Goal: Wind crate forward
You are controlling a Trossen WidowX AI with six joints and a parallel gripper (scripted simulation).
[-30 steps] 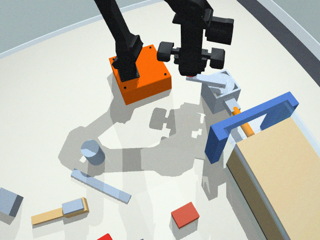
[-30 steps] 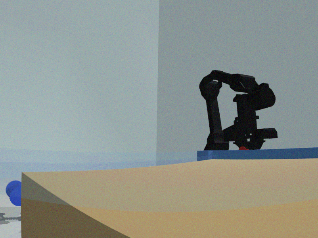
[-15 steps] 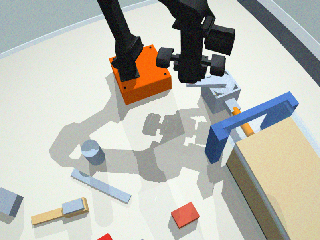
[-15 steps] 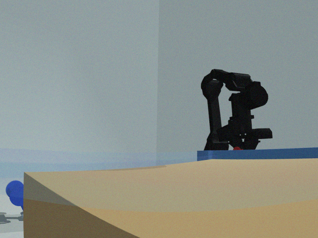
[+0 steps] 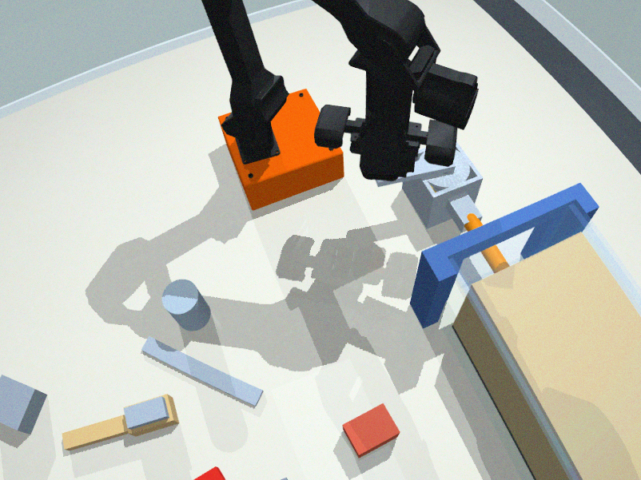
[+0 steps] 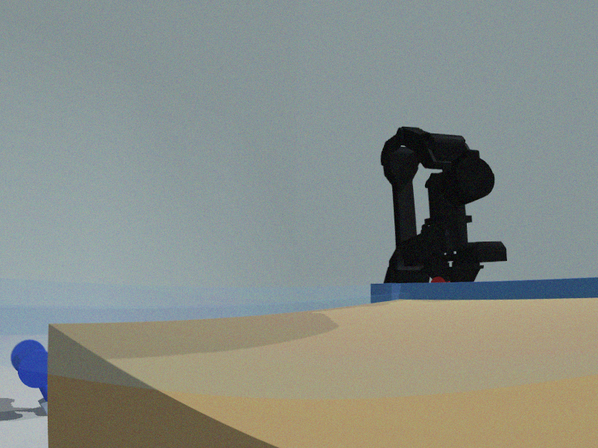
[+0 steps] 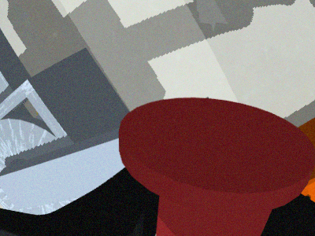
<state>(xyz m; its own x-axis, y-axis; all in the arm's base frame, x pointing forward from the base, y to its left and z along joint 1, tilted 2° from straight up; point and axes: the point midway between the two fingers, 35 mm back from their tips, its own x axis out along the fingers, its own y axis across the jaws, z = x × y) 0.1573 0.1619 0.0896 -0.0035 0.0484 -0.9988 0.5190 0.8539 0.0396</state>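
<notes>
The tan crate [image 5: 555, 299] [image 6: 449, 344] lies flat in the cubby. A narrow gap shows between its front and the blue frame [image 5: 513, 222] [image 6: 473, 291]. An orange strap [image 5: 495, 257] runs under the frame to the grey winch [image 5: 427, 202] [image 7: 79, 90]. The grey handle arm [image 5: 430, 171] [image 7: 67, 169] lies across the winch top, and the red knob [image 6: 438, 279] [image 7: 213, 145] stands up at its outer end. My gripper [image 5: 385, 174] [image 7: 213, 216] points down and is shut on the knob. In the top view its body hides the knob and fingertips. The square key is hidden.
An orange block [image 5: 299, 143] carries the arm's base left of the winch. Further off are a grey cylinder [image 5: 189, 311], a flat grey bar [image 5: 203, 371], a tan-handled tool [image 5: 96, 432], a grey block [image 5: 16, 405] and a red block [image 5: 371, 430].
</notes>
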